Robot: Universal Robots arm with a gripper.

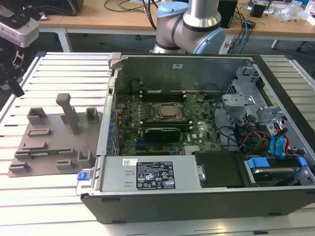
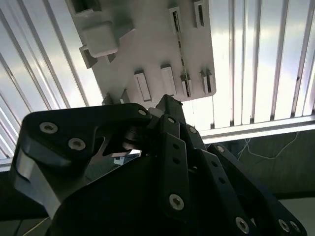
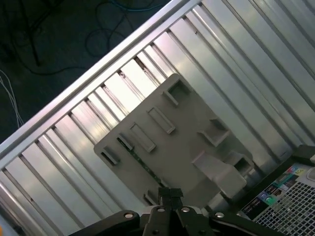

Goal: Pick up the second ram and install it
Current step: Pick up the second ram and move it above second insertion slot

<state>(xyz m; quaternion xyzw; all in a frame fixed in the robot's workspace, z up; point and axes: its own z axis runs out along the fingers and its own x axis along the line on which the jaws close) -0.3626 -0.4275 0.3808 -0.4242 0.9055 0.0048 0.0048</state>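
Note:
The second ram (image 1: 47, 153) is a thin green stick lying in a holder of the grey fixture plate (image 1: 59, 132), at the exterior view's left of the open computer case. Both wrist views look down on the plate from well above. The ram shows there as a thin strip, green (image 3: 140, 161) in the first wrist view and dark (image 2: 181, 54) in the second. My gripper (image 3: 170, 194) hangs high over the plate with its fingertips together and nothing between them. In the exterior view the gripper (image 1: 11, 81) is at the far left edge, above the table.
The case (image 1: 197, 147) lies open with the motherboard up. The square CPU socket (image 1: 167, 112) sits mid-board with memory slots (image 1: 160, 93) on both sides. Cables and a drive cage (image 1: 256, 113) fill the case's right side. A tall grey post (image 1: 69, 110) stands on the plate.

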